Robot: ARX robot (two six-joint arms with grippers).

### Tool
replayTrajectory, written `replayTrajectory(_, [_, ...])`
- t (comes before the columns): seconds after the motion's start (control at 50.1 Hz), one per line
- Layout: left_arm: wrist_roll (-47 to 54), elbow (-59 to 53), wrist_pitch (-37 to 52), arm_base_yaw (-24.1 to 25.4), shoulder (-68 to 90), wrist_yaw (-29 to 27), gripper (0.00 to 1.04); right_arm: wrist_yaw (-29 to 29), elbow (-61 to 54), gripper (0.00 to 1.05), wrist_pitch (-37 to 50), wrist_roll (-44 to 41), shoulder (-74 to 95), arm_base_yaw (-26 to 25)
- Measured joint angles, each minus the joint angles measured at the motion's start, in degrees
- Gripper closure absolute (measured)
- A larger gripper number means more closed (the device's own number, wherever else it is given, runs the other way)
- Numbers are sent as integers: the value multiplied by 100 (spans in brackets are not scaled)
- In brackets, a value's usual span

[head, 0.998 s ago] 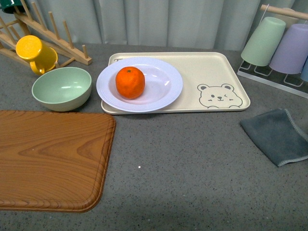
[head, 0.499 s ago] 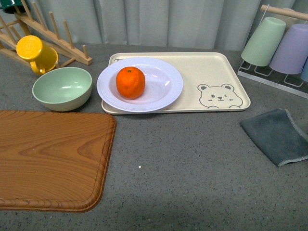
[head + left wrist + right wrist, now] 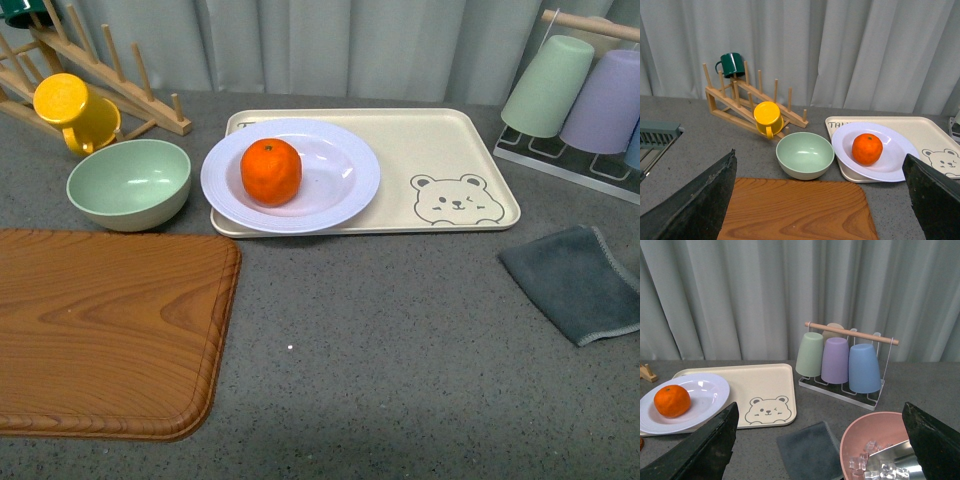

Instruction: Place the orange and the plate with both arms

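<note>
The orange (image 3: 270, 171) lies in the well of the lavender-white plate (image 3: 350, 170), which sits on the left part of the beige bear tray (image 3: 450, 140). Both also show in the left wrist view, the orange (image 3: 867, 149) on the plate (image 3: 895, 160), and in the right wrist view, the orange (image 3: 672, 400) on the plate (image 3: 705, 390). Neither arm shows in the front view. My left gripper (image 3: 822, 200) is open and empty, held back above the wooden board (image 3: 795, 210). My right gripper (image 3: 820, 440) is open and empty above the grey cloth (image 3: 810, 450).
A green bowl (image 3: 128, 183), a yellow mug (image 3: 72, 108) and a wooden peg rack (image 3: 110, 70) stand at the back left. A cup rack (image 3: 585, 100) stands at the back right. A pink bowl with ice (image 3: 880, 450) is near my right gripper.
</note>
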Motion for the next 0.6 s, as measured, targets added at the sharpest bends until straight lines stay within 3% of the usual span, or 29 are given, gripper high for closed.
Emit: replayTrajectory(0.599, [0, 0, 0, 0, 0, 0, 6, 0, 0, 9, 0, -2, 0, 0])
